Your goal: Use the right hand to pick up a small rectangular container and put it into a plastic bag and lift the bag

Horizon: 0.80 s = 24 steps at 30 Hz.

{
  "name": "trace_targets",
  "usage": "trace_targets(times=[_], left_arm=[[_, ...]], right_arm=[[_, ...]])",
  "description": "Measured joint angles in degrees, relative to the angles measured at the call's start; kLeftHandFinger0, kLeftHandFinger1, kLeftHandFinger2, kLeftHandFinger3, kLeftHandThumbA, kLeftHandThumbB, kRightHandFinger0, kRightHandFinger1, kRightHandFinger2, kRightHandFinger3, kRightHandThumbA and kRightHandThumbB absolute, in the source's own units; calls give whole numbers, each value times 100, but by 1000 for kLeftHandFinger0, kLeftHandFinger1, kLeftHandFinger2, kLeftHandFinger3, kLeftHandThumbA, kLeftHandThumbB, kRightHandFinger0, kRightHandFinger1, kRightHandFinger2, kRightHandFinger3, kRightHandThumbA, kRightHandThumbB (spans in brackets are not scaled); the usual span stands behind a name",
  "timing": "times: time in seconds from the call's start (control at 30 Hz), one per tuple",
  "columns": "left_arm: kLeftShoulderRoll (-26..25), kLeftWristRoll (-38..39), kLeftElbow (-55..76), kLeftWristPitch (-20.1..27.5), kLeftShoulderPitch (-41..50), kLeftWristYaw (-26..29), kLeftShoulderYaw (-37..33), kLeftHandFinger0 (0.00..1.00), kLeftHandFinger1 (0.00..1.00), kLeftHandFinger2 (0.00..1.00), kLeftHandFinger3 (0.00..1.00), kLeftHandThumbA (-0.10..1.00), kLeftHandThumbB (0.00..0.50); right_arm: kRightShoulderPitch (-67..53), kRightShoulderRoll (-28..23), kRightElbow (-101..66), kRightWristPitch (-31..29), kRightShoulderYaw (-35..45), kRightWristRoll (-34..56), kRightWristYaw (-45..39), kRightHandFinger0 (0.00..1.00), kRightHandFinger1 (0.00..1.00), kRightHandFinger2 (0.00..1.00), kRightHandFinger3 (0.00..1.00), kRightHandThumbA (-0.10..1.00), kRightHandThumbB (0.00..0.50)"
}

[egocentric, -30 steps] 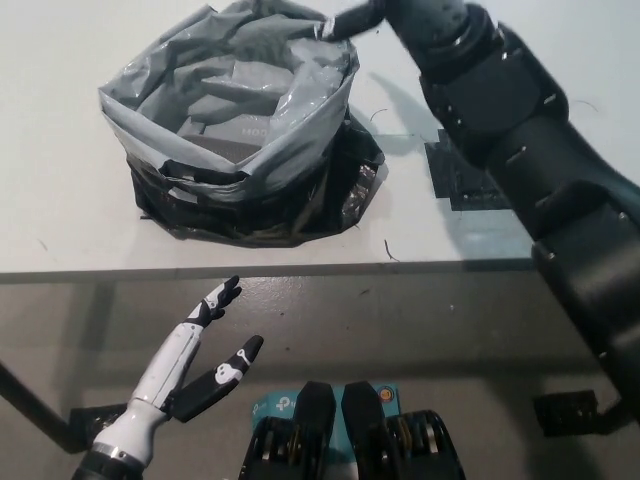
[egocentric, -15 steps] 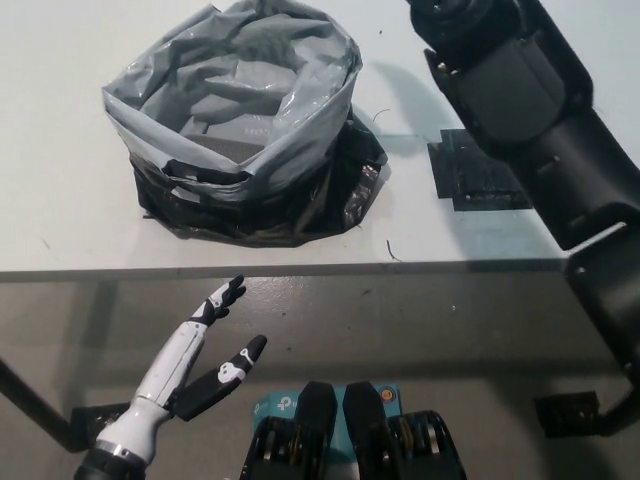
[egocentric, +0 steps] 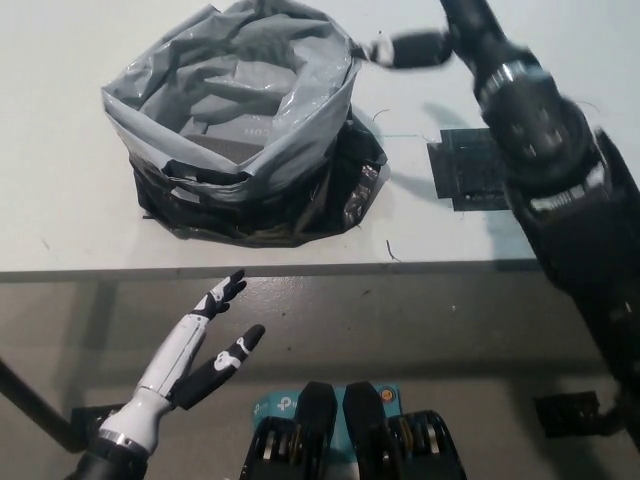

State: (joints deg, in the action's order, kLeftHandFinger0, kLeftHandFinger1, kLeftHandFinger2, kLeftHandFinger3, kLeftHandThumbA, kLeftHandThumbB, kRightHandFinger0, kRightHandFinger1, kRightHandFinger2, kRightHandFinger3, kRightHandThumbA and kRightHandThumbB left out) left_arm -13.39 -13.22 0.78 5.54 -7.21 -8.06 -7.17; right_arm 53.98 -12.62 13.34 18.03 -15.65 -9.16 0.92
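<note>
A grey plastic bag (egocentric: 300, 120) stands open on the white table (egocentric: 60, 210), its black lower part crumpled around the base. Inside it lies a small grey rectangular container (egocentric: 235, 130) with faint lettering, partly covered by folds of the bag. My black right arm reaches up the right side of the picture. My right hand (egocentric: 405, 48) is blurred, just to the right of the bag's upper right rim; whether it touches the rim is unclear. My white left hand (egocentric: 200, 350) rests open at the lower left, below the table's front edge, holding nothing.
A flat black patch (egocentric: 470, 170) lies on the table right of the bag, partly under my right arm. The table's front edge (egocentric: 300, 270) runs across the middle of the picture. Dark floor lies below it.
My right hand was at the bag's upper right rim, rose out of the picture, and is now back beside that rim, blurred. The bag and my left hand have hardly moved.
</note>
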Motion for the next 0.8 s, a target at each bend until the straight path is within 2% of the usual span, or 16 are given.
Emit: trace_targets(times=[0.03,0.1,0.13,0.2,0.23,0.27,0.33,0.37,0.43,0.47,0.5,0.57,0.6,0.67,0.8], left_arm=[[0,0,0,0,0,0,0,1000,1000,1000,1000,911,174],[6,0,-74,-1,-42,0,1,1000,1000,1000,1000,937,184],[11,0,-102,-1,-60,0,1,1000,1000,1000,1000,953,185],[11,0,-132,-1,-83,0,2,1000,1000,1000,1000,958,184],[11,0,-132,-1,-83,0,2,1000,1000,1000,1000,969,185],[11,0,-132,-1,-83,0,2,1000,1000,1000,1000,969,184],[13,1,-169,-2,-123,0,-2,1000,1000,1000,1000,968,183],[19,1,-173,-2,-137,0,0,1000,1000,1000,1000,969,183],[17,1,-194,-4,-183,0,4,1000,1000,1000,1000,972,177],[18,1,-204,-5,-214,0,4,1000,1000,1000,1000,973,176],[18,1,-210,-5,-239,0,4,1000,1000,1000,1000,972,178],[16,2,-217,-5,-303,0,9,1000,1000,1000,1000,966,180],[15,3,-220,-6,-351,0,14,1000,1000,1000,1000,966,180],[15,3,-221,-6,-431,0,22,1000,1000,1000,1000,965,171],[15,4,-222,-6,-578,0,46,1000,1000,1000,1000,962,175]], right_arm=[[0,0,0,0,0,0,0,1000,1000,1000,1000,1000,275],[-579,-83,-531,7,140,3,0,1000,1000,1000,1000,1000,277],[-758,-106,-719,7,191,6,0,1000,1000,1000,1000,1000,316],[-1055,-139,-1019,7,262,11,0,1000,1000,1000,1000,1000,337],[-1055,-139,-1019,7,262,11,0,1000,1000,1000,1000,1000,320],[-1055,-139,-1019,7,262,11,0,1000,1000,1000,1000,1000,277],[-1556,-152,-1497,3,347,18,1,1000,1000,1000,1000,1000,289],[-1674,-153,-1629,-2,369,20,1,1000,1000,1000,1000,1000,272],[-2057,-136,-2031,-34,404,22,2,1000,1000,1000,1000,1000,294],[-2260,-120,-2272,-69,412,21,3,1000,1000,1000,1000,1000,259],[-2426,-104,-2434,-100,414,17,5,1000,1000,1000,1000,1000,200],[-2780,-55,-2794,-202,422,-8,28,1000,1000,1000,1000,1000,163],[-2996,-4,-2975,-288,423,-31,55,1000,1000,1000,1000,1000,162],[-3286,58,-3198,-449,422,-92,99,1000,1000,1000,1000,1000,199],[-3838,71,-3193,-838,424,-319,267,1000,1000,1000,1000,1000,144]])
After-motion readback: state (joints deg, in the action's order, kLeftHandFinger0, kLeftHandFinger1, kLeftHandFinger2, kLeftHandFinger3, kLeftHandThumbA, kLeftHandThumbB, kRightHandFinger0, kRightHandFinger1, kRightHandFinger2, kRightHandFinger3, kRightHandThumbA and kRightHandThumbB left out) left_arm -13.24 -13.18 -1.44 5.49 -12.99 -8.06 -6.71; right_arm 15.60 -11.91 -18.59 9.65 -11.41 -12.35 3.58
